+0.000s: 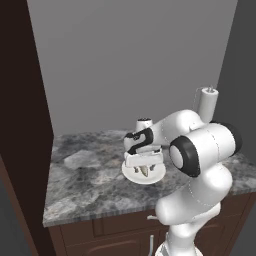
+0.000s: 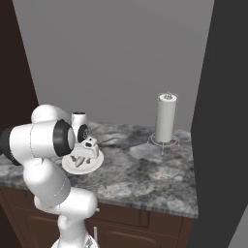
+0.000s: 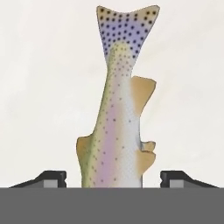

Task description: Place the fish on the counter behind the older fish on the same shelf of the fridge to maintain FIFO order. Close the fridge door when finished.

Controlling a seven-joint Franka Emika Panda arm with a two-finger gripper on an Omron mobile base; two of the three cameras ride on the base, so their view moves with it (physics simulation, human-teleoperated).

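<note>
The counter (image 1: 90, 185) is seen as a grey marbled top over dark wood cabinets, bounded by a dark tall panel on the left and a grey wall behind. A paper-towel roll (image 2: 165, 118) is stood upright in a wire holder at the far right of the counter, well apart from the plate. The arm is bent forward over the counter, with the gripper (image 1: 143, 170) lowered directly over a round white plate (image 1: 131, 175) near the front middle of the counter.

The fish (image 3: 117, 118) is laid on the plate (image 3: 39, 87), with its spotted tail pointed away from the hand. In the hand view, the two fingertips (image 3: 52, 178) are set wide apart, one on each side of the fish body, and neither is seen touching it. The gripper (image 3: 113, 180) is therefore spread around the fish, with nothing yet gripped. In the right base view, the fish (image 2: 76, 160) is partly hidden under the gripper (image 2: 83, 156).
</note>
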